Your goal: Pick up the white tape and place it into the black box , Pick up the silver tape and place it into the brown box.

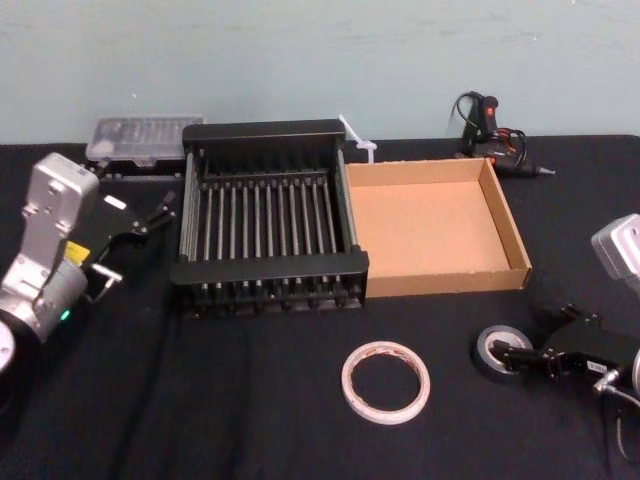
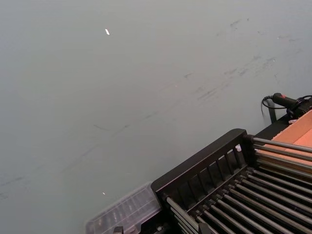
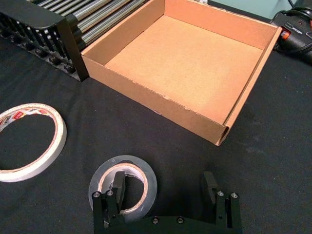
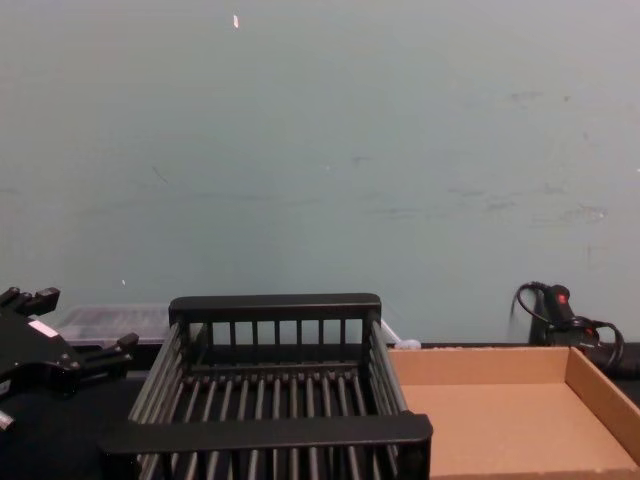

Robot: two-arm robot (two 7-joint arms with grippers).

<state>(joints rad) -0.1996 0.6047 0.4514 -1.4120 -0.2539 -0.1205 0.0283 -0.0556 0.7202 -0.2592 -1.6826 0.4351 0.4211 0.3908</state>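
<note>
Clearly one finger (image 3: 118, 184) of the parted right gripper (image 3: 164, 178) overlaps the silver tape (image 3: 123, 161)

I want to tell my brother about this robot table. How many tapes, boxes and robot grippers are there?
Tapes: 2 (the white tape, the silver tape)
Boxes: 2 (the black box, the brown box)
Grippers: 2 (the left gripper beside the black box, the right gripper at the silver tape)
Total: 6
</note>
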